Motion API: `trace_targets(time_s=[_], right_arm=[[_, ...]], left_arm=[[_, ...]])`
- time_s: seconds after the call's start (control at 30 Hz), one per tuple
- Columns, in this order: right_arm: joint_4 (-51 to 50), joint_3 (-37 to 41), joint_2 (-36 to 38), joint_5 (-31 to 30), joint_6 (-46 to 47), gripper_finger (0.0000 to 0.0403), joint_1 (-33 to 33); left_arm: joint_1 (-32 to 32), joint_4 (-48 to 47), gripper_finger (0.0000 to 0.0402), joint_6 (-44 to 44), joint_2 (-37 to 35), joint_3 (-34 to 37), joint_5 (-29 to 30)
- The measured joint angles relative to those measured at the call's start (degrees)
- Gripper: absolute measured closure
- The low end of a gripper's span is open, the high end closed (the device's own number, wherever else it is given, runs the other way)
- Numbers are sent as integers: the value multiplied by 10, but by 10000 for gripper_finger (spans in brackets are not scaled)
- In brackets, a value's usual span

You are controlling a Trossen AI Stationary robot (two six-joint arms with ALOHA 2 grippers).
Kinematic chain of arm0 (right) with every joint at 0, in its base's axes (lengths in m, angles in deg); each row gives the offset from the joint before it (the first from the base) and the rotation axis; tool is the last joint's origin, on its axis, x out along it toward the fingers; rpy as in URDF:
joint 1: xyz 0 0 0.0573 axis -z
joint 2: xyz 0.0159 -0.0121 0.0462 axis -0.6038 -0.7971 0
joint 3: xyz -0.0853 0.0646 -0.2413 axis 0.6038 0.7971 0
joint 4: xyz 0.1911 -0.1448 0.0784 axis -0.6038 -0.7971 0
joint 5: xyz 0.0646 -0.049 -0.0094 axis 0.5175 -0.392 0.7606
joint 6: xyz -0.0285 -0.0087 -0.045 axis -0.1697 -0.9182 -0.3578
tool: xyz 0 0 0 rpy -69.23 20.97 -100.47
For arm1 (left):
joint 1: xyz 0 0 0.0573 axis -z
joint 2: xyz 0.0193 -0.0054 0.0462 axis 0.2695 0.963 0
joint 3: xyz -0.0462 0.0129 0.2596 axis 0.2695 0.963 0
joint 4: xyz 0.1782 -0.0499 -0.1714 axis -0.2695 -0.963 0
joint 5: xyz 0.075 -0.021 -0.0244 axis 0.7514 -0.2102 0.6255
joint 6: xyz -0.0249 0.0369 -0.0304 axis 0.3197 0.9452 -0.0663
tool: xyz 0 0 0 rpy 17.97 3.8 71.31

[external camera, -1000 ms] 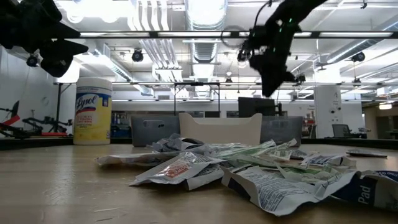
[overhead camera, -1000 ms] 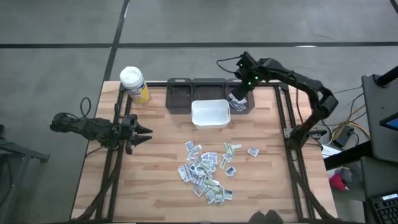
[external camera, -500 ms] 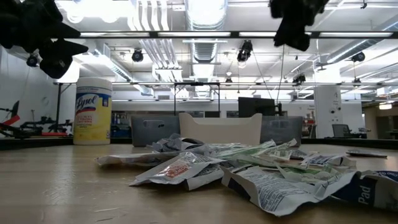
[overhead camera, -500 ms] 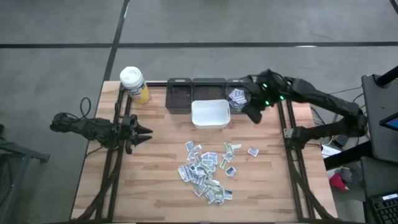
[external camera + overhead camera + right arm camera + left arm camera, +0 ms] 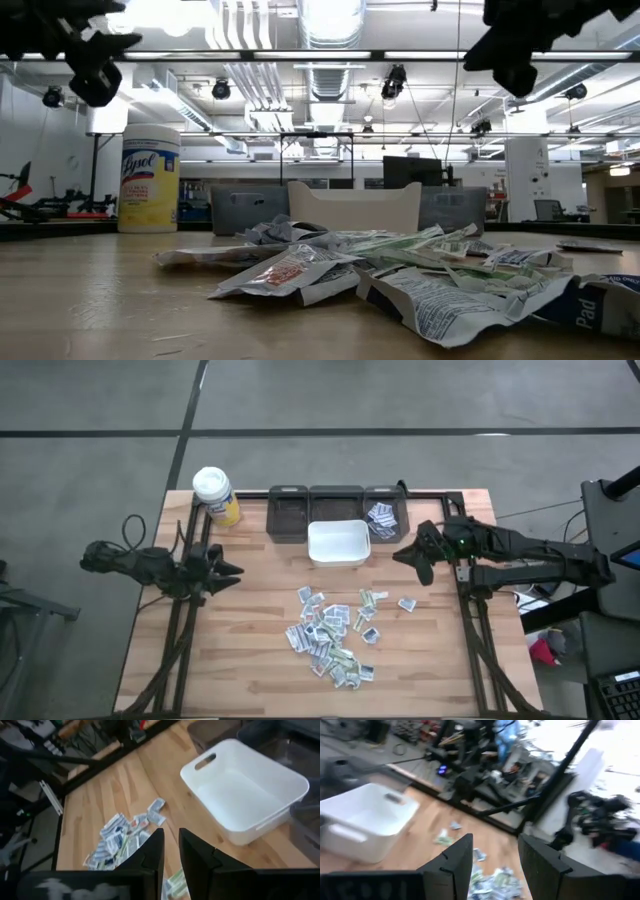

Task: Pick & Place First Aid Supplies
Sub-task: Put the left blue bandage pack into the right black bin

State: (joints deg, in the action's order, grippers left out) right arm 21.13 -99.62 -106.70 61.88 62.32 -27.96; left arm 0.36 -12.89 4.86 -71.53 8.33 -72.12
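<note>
The first aid supplies (image 5: 335,632), small flat white packets with coloured print, lie in a loose pile on the wooden table, also seen in the low view (image 5: 400,270) and the right wrist view (image 5: 120,837). A few more packets (image 5: 381,518) lie in the right-hand dark bin at the back. My right gripper (image 5: 405,557) hangs in the air right of the white tub (image 5: 338,544), pointing toward the table's left. Its fingers (image 5: 171,855) stand a narrow gap apart with nothing between them. My left gripper (image 5: 232,572) waits open (image 5: 495,862) at the table's left side.
A white-lidded yellow bottle (image 5: 216,496) stands at the far left corner. Three dark bins (image 5: 313,510) line the far edge behind the white tub (image 5: 245,795). Bare wood lies between the left gripper and the pile, and along the near edge.
My right gripper has drawn back from over the right-hand dark bin toward the table's right and near side. It has tipped up from pointing steeply down to a slant. My left gripper has tipped up a little in place.
</note>
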Motion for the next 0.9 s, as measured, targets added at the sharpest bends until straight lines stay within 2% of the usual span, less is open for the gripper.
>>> trace_targets(time_s=[0.23,0.4,0.53,0.9], right_arm=[[111,99,57,-10,7,347,-2],[148,143,92,-10,9,346,-2],[172,168,122,-14,1,346,-2],[188,215,218,-52,-27,344,-2]], left_arm=[[0,93,241,-1,58,-7,-43],[0,93,241,-1,132,-53,-44],[0,49,241,-2,197,-114,-44],[0,-165,241,-30,379,-304,-46]])
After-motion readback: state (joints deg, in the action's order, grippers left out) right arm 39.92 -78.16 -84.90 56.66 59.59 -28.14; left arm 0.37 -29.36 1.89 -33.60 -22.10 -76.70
